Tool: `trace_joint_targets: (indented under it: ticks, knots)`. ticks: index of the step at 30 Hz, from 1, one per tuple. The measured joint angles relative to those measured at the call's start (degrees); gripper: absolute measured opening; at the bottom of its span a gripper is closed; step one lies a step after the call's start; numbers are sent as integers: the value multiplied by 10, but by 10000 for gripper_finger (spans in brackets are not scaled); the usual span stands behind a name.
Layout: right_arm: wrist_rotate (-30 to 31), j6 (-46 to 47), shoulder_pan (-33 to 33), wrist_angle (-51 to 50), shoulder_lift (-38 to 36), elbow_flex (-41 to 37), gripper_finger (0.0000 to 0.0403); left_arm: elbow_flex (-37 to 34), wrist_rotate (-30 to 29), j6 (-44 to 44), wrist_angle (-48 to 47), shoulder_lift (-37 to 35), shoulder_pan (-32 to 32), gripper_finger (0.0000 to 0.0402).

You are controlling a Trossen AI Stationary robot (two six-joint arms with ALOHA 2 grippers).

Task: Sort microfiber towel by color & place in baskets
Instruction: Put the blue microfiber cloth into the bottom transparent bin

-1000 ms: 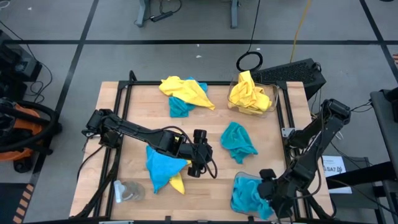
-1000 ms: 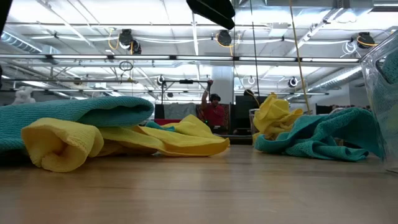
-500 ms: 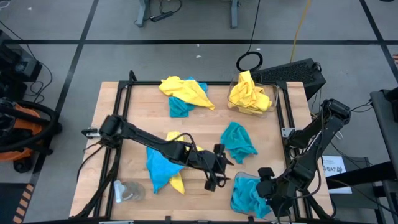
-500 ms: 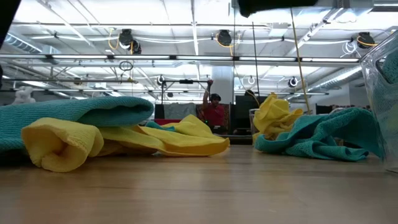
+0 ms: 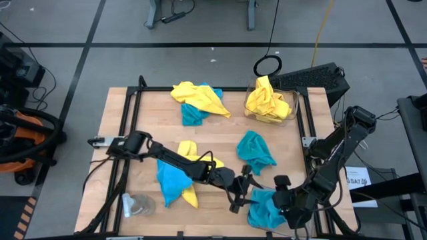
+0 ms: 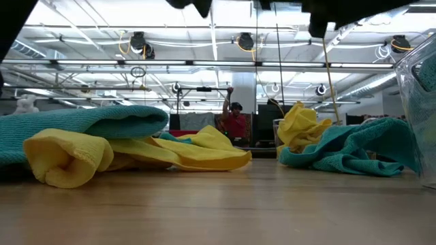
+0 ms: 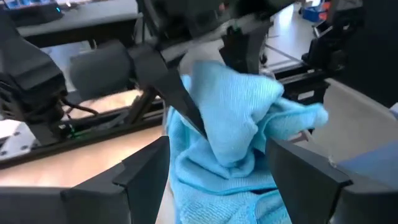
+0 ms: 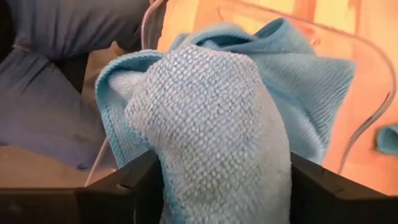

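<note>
Towels (image 5: 254, 152) and baskets (image 5: 289, 107) carry no readable writing.

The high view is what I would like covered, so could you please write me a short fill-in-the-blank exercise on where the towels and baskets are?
1. The basket at the table's far edge holds only ____ towels.
2. The basket at the near edge, beside the right end effector, holds ____ towels.
3. The lone towel lying between the two baskets is ____.
4. The left end effector has reached toward the ____ basket.

Missing words: yellow; blue; blue; near
</note>
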Motion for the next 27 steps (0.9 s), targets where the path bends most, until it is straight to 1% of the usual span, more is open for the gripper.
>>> trace_joint_targets:
  ticks: [5,10,13,17,21,24,27]
  knots:
    - [1,-20,-18,5,0,0,238,22,3,6,-4,13,0,271]
    - [2,-33,-38,10,0,0,238,25,4,27,-6,13,1,271]
    - [2,-42,-46,18,0,0,238,25,4,23,-10,13,4,267]
    - [3,-53,-53,27,0,0,238,25,7,1,-26,13,9,248]
    - [5,-57,-61,29,0,0,238,25,52,1,-24,13,10,214]
    - [6,-57,-65,29,0,0,238,25,61,2,-42,13,7,191]
    - [6,-57,-65,30,0,0,238,25,64,3,-61,13,6,184]
